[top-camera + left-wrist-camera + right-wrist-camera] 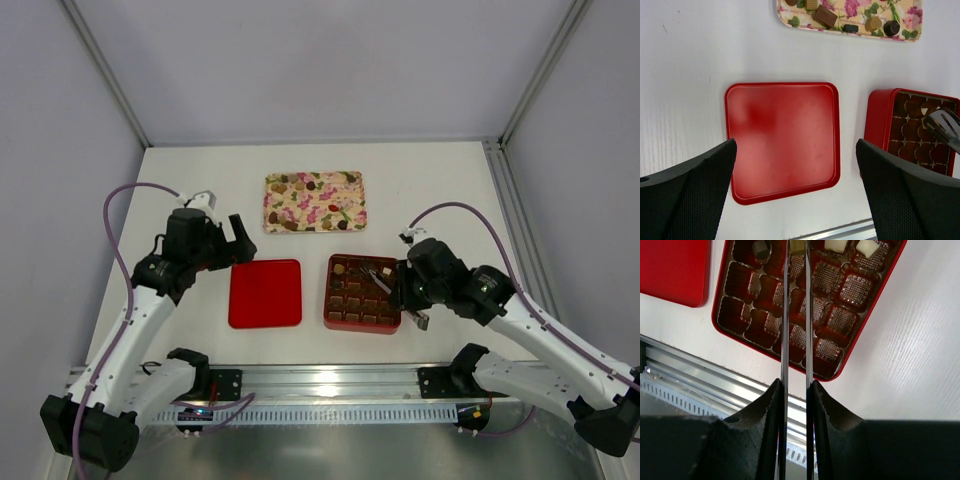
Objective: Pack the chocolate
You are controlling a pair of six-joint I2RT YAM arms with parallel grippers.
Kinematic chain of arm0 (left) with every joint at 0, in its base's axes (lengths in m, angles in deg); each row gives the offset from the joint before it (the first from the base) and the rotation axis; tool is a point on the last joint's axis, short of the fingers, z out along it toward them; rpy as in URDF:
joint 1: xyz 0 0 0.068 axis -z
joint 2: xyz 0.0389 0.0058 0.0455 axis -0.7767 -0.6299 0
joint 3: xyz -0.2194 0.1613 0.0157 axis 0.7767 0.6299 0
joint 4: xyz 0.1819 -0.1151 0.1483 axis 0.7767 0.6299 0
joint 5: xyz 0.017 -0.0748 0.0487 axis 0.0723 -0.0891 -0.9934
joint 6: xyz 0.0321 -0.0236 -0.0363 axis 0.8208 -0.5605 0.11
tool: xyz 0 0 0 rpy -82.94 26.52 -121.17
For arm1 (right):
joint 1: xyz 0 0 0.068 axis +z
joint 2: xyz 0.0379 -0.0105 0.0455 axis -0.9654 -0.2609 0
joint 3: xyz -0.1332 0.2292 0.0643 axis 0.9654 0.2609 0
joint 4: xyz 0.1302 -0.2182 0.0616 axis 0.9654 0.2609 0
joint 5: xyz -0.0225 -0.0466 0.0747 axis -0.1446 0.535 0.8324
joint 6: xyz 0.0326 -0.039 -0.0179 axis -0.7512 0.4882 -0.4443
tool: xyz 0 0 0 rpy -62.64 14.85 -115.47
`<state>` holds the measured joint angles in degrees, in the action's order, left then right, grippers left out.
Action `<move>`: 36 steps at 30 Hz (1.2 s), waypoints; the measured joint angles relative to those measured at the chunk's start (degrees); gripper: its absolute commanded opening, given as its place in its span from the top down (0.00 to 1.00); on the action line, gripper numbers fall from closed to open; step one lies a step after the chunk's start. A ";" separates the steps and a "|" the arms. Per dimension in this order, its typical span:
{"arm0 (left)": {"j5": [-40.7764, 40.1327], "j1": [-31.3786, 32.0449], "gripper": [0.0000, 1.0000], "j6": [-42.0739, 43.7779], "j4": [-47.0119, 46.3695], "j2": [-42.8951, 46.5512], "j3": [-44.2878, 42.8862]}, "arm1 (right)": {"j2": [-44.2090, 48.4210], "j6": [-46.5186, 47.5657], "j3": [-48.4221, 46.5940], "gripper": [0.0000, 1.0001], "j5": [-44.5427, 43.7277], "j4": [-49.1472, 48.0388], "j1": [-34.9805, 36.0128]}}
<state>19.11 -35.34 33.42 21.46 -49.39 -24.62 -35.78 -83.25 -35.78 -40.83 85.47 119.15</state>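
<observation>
The right hand (796, 390) is pressed onto slim metal tongs (785, 315), blades nearly together, reaching over the red box (877, 117). The left hand (796, 150) is spread wide and holds nothing, above the red lid (782, 115) beside the box. The chocolate (825, 16) is brown and tan on the floral tray (852, 9) beyond the box, with cream pieces (836, 245) in its cells.

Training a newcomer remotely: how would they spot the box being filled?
On the white table, two red squares lie side by side in front of the floral tray. The box is the right one: brown gridded insert, unlike the plain lid.
</observation>
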 measured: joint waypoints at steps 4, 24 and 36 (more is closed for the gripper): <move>-0.02 0.00 0.00 -0.02 0.02 -0.09 0.00 | 0.00 -0.33 0.63 0.79 1.14 -0.04 0.37; -0.02 0.00 0.00 -0.02 0.02 -0.24 0.00 | 0.00 -2.49 2.05 0.64 2.10 -0.28 3.80; -0.02 0.00 0.00 -0.02 0.02 -0.24 0.00 | -0.07 -2.64 1.84 0.56 1.73 -0.11 4.00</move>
<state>19.09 -35.34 33.40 21.48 -49.63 -24.62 -35.85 -85.89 -33.94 -39.11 85.36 123.15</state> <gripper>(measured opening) 0.996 0.440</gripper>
